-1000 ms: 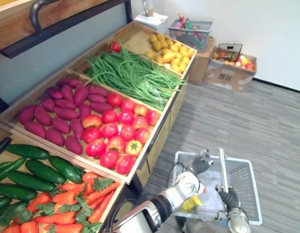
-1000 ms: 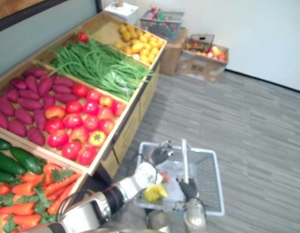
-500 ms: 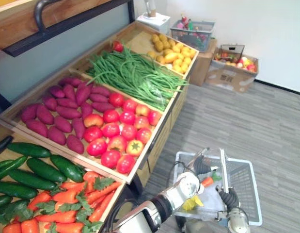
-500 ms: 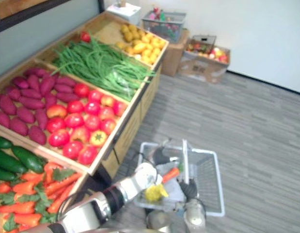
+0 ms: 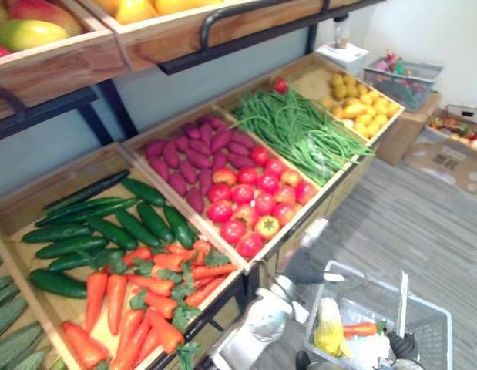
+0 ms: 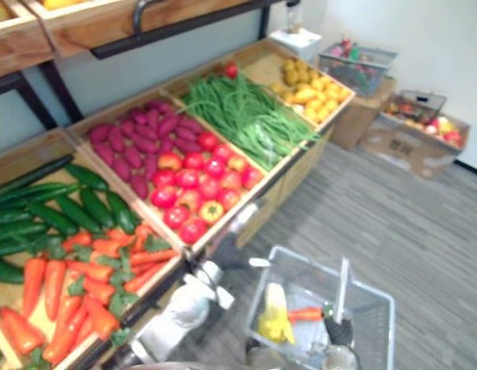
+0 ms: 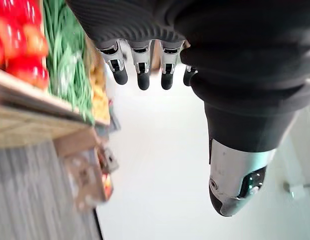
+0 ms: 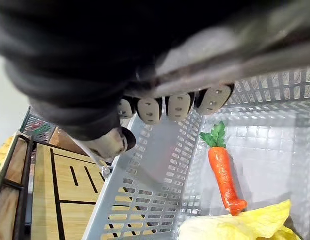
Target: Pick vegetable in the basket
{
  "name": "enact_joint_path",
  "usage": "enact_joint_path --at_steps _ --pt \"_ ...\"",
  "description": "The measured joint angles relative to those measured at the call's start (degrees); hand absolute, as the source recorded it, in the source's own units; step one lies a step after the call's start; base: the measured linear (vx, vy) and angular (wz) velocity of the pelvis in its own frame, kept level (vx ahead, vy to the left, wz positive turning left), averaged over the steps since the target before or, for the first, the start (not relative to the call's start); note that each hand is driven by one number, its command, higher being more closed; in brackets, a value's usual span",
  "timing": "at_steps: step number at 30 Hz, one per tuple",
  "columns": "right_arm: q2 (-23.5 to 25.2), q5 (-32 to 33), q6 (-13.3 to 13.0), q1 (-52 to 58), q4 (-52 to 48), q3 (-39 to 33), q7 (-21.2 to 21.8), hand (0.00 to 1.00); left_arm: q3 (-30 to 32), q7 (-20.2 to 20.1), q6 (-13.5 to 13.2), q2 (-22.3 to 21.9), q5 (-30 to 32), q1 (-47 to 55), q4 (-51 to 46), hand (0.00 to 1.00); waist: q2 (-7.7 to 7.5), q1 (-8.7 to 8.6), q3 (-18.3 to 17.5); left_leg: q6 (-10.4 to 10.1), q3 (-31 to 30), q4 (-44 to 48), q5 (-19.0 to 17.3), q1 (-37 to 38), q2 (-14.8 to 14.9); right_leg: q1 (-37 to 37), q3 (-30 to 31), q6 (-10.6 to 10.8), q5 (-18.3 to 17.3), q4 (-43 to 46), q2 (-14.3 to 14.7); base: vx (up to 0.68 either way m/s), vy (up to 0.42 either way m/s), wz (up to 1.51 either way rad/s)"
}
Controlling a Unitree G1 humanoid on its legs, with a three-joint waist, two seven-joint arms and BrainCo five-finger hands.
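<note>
A grey mesh basket (image 5: 432, 327) hangs at the lower right, in front of the vegetable stand. An orange carrot (image 5: 360, 329) with green leaves lies inside it beside a yellow vegetable (image 5: 328, 336); the right wrist view shows the same carrot (image 8: 222, 172) on the basket's floor. My right hand (image 5: 405, 347) is curled round the basket's handle (image 5: 402, 297). Left of the basket, by the stand's front edge, my left hand (image 5: 302, 267) is raised. Its fingers (image 7: 140, 70) are straight with nothing in them.
The stand holds crates of carrots (image 5: 138, 308), cucumbers (image 5: 107, 223), tomatoes (image 5: 253, 200), purple sweet potatoes (image 5: 192, 150), green beans (image 5: 300, 131) and yellow produce (image 5: 361, 104). Another basket (image 5: 404, 77) stands on a brown box, and a cardboard box (image 5: 454, 146) stand on the floor at the far right.
The carrot left my left hand and now lies in the basket. My left hand has lifted out to the left, toward the stand. The camera has swung left.
</note>
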Motion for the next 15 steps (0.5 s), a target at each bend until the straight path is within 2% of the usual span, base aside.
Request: enact_joint_path --at_steps 3,6,12,15 --pt "-0.14 0.02 -0.12 0.05 3.71 -2.0 0.12 1.0 8.31 1.9 -1.07 1.8 1.65 4.91 -6.03 0.0 -0.1 1.29 -1.19 0.26 -2.35 -0.69 0.53 -0.49 -0.26 1.19 -1.88 0.0 0.0 -0.91 -0.38 -0.07 0.015 0.38" --pt "-0.55 0.03 -0.22 -0.36 7.44 -3.17 0.4 1.0 14.05 3.82 -1.45 2.09 3.95 9.61 -11.38 0.0 -0.1 1.97 -1.92 0.71 -5.11 -0.74 1.01 -1.59 -0.7 1.73 -4.22 0.0 0.0 -1.32 -1.0 -0.03 0.015 0.45" --pt "-1.85 0.04 -0.71 -1.66 12.97 -3.91 1.51 1.0 23.17 6.26 -2.96 1.59 4.06 16.75 -17.38 0.0 -0.04 4.34 -2.88 1.23 -8.53 -0.73 1.85 -2.84 -1.13 2.61 -7.13 0.07 0.05 -1.86 -1.51 -0.03 0.002 0.3" --pt "-2.54 0.03 -0.95 -1.96 14.77 -4.01 1.94 1.0 26.71 6.9 -3.03 0.45 3.93 19.53 -18.7 0.0 -0.14 4.47 -3.14 1.48 -11.29 -0.72 2.68 -4.12 -1.32 2.9 -9.82 0.06 0.05 -2.09 -1.83 -0.02 -0.016 0.44"
